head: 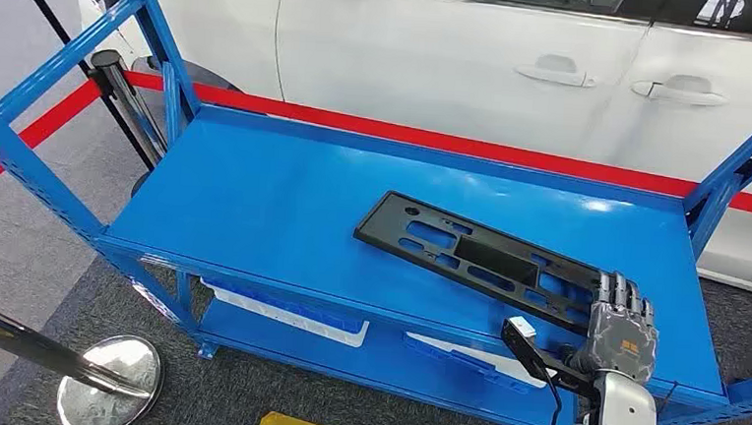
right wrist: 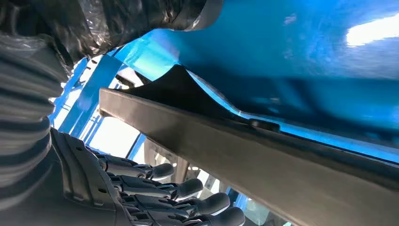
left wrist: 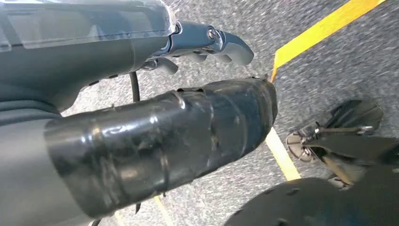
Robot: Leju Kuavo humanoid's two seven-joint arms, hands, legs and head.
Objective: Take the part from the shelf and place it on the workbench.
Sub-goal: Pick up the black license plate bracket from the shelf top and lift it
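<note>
The long black slotted plastic part (head: 488,257) is being approached on the blue metal shelf (head: 254,205); the right hand (head: 623,326), fingers apart and empty, is being lined up at its near right end, a firm grip being needed next

The long, flat black plastic part (head: 488,259), a narrow panel pierced with a row of rectangular and slotted cut-outs and one larger rectangular opening near its middle, lies flat on the top deck of the blue metal shelf (head: 284,207). It runs on a diagonal, one end toward the middle of the deck, the other toward the front right corner, close to the shelf's front edge. In the right wrist view its dark, smooth edge (right wrist: 263,160) stretches across the picture, with the blue deck (right wrist: 306,56) behind it. Its surface looks matte and undamaged.
</note>
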